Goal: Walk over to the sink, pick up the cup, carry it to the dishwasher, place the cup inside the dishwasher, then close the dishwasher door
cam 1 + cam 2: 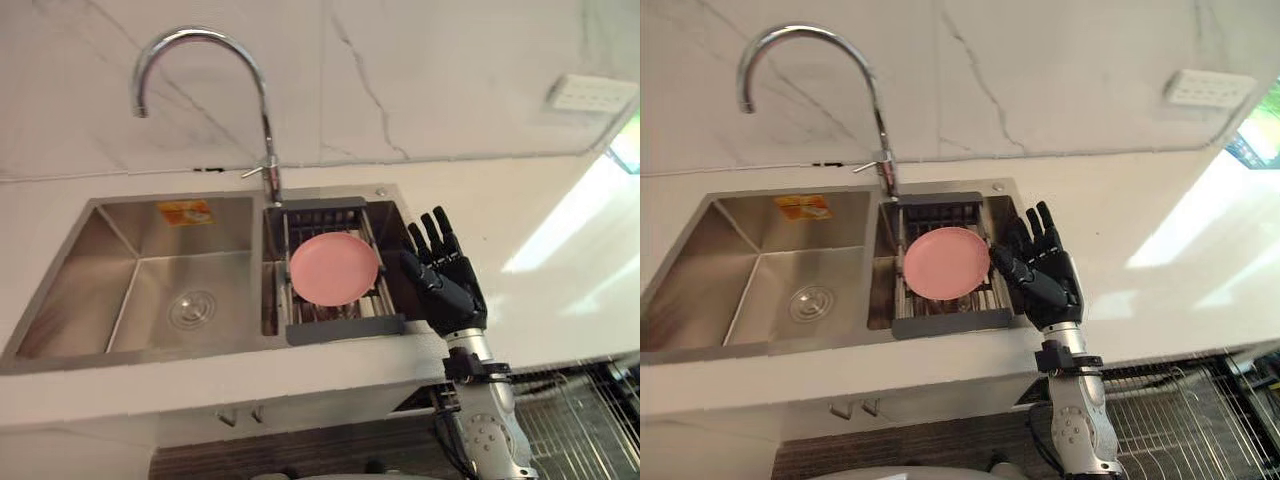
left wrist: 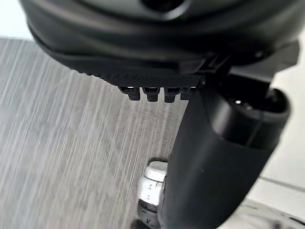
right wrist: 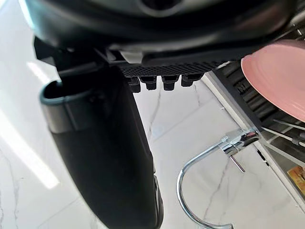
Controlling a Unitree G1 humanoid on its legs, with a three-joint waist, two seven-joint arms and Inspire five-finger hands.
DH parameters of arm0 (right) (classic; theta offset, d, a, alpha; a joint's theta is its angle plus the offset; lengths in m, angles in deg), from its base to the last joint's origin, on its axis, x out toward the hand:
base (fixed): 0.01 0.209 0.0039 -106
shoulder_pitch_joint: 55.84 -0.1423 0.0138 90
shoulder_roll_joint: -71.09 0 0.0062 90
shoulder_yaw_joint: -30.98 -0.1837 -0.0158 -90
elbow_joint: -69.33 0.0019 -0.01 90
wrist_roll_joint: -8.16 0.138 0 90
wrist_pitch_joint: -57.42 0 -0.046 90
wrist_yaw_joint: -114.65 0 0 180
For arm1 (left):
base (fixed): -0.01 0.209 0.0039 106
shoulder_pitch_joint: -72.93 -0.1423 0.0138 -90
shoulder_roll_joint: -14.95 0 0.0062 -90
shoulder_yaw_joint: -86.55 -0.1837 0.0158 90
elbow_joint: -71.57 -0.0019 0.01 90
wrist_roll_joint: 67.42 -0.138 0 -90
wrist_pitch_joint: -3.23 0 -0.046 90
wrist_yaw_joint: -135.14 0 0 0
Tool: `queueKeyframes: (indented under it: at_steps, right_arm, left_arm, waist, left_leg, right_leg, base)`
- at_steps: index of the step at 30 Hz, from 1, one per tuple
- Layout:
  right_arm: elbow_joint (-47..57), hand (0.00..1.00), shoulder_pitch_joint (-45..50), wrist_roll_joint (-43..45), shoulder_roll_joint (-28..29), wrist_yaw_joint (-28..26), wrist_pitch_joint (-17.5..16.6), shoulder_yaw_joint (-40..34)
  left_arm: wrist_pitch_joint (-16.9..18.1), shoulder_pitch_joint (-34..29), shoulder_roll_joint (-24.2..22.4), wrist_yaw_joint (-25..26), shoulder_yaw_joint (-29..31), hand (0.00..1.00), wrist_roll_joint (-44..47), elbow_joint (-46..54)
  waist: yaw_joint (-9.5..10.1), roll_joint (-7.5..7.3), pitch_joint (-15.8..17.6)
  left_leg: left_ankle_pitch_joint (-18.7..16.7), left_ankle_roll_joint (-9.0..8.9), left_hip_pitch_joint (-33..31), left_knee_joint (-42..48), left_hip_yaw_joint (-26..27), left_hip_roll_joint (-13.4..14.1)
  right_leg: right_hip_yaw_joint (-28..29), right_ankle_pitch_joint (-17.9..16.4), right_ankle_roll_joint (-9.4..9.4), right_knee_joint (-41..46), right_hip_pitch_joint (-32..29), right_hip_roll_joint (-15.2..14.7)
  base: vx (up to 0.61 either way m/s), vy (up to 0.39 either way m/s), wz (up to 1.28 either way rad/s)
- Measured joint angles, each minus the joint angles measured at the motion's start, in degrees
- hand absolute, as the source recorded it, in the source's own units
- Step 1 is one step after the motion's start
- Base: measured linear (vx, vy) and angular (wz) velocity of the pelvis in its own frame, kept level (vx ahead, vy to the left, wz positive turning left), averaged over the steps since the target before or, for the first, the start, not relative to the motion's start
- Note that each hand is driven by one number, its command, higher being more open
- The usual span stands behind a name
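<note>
Right now the right robot hand [image 1: 445, 280] stands upright with its fingers straight and apart, holding nothing, just at 3 o'clock of the pink plate [image 1: 334, 268]. The task names a cup, but this thing looks more like a plate. It rests on the dark rack [image 1: 345, 328] set across the right basin of the sink [image 1: 130, 290], with the tap [image 1: 200, 40] rising at 11 o'clock of it. The left robot hand [image 2: 157, 52] hangs over the floor [image 2: 57, 143], fingers relaxed and empty.

The likely trouble is the grip. A thin rim lying close on the bars gives the fingers little to get under, so a reach from 3 o'clock may just shove the plate toward 9 o'clock. It could also catch on the rack's edge, or pinch weakly so the plate slips into the basin.

Being round, the plate has no long axis across its face. That face looks upward, and whether it leans I cannot tell
</note>
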Motion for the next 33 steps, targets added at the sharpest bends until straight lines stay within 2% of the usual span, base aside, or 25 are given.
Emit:
queueKeyframes:
  at_steps: [2,3,7,10,13,18,25,31,33]
  right_arm:
    - [-0.1,1.00,-2.6,-4.3,-0.6,2.6,0.2,0.0]
    - [-0.1,1.00,-3.7,-5.9,-1.3,3.4,0.2,-0.2]
    - [-0.6,1.00,-4.5,-13.4,-4.9,5.4,0.2,-2.6]
    - [-0.9,1.00,-4.6,-22.4,-8.9,6.1,0.2,-4.3]
    - [-1.0,1.00,-4.6,-29.8,-13.2,5.0,0.4,-4.4]
    - [-1.2,1.00,-5.5,-39.3,-18.0,-0.9,4.0,-3.5]
    - [-3.7,1.00,-7.4,-45.0,-20.3,-3.4,5.1,-1.7]
    - [-7.0,1.00,-9.7,-51.8,-20.3,-3.0,5.1,-1.1]
    - [-8.5,1.00,-10.7,-54.6,-20.3,-1.4,5.1,-0.6]
  left_arm:
    - [0.0,-0.3,-0.7,0.0,1.5,1.00,1.4,0.0]
    - [0.0,-0.3,-0.8,0.0,2.0,1.00,2.0,0.0]
    - [-0.3,-0.6,-1.0,0.0,2.1,1.00,1.9,-0.2]
    - [-0.3,-1.1,-1.0,0.0,2.0,1.00,1.9,-0.4]
    - [-0.3,-1.1,-0.8,-0.2,1.5,1.00,1.4,-0.6]
    - [-0.4,-1.0,-0.2,-0.7,0.2,1.00,-0.4,-0.5]
    - [-1.0,-0.9,0.0,-0.7,-0.5,1.00,-0.4,-0.3]
    - [-2.1,-0.8,0.1,-0.8,-0.9,1.00,-0.9,0.7]
    - [-2.6,-0.8,0.1,-0.9,-0.8,1.00,-1.4,1.2]
  waist:
    - [0.68,-0.29,-0.2]
    - [0.66,-0.34,-0.3]
    - [0.26,0.14,-1.2]
    - [-0.91,0.13,-1.7]
    - [-1.31,0.16,-1.9]
    - [-1.67,0.29,-2.7]
    - [-1.80,0.47,-2.8]
    - [-1.76,0.69,-2.7]
    - [-1.69,0.73,-2.7]
  left_leg:
    - [0.0,-0.06,-0.7,0.6,0.7,0.3]
    - [-0.1,-0.21,-0.9,0.8,1.0,0.5]
    - [-0.2,-1.05,-0.5,0.3,2.1,1.2]
    - [-0.3,-1.43,-0.3,-0.2,3.1,1.5]
    - [-0.4,-1.67,-0.3,-0.4,4.1,1.8]
    - [-0.6,-1.90,-0.3,-0.5,4.1,1.8]
    - [-0.5,-1.86,-0.5,-0.5,4.0,1.8]
    - [0.2,-1.80,-0.9,-1.1,2.8,1.7]
    - [0.3,-1.79,-1.3,-1.2,2.4,1.7]
  right_leg:
    - [-5.0,0.3,0.36,-1.9,0.6,-0.8]
    - [-5.6,1.2,0.38,-2.7,0.6,-0.7]
    - [-4.7,2.6,-0.70,-3.7,0.6,0.4]
    - [-4.0,3.3,-0.95,-5.2,0.5,1.0]
    - [-3.6,3.6,-1.02,-5.2,0.0,1.3]
    - [-4.1,3.8,-0.95,-5.4,-0.3,1.3]
    - [-5.3,3.8,-0.98,-5.6,-0.7,1.1]
    - [-6.7,3.9,-1.09,-5.6,-0.9,1.1]
    - [-7.2,3.9,-1.12,-5.6,-1.0,1.1]
  base:
    - [-0.01,-0.004,-0.04]
    - [-0.01,-0.026,-0.14]
    - [0.01,-0.040,-0.18]
    - [0.02,-0.045,-0.19]
    - [0.01,-0.017,-0.16]
    - [0.01,-0.007,-0.02]
    - [-0.04,-0.009,0.01]
    - [-0.02,-0.011,0.10]
    - [-0.01,-0.007,0.11]
